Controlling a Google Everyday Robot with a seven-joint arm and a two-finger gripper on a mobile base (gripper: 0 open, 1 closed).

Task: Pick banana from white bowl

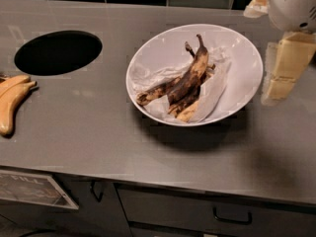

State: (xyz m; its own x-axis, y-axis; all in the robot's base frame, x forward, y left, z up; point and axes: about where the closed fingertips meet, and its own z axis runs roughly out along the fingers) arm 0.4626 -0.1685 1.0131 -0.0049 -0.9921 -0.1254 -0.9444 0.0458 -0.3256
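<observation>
While several bananas lie in one white bowl [242,48], gripper [277,85] hangs right; jaws' state unclear

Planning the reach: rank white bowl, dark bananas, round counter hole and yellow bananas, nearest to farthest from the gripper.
The gripper is at the right edge.
1. white bowl, centre-right
2. bananas, inside the bowl
3. round hole, upper left
4. yellow bananas, far left

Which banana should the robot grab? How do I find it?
On the counter, find the white bowl, left of the tool at the right edge. The bananas to pick from lie inside on crumpled paper: brown-black and limp, unlike the yellow bananas far left.
</observation>
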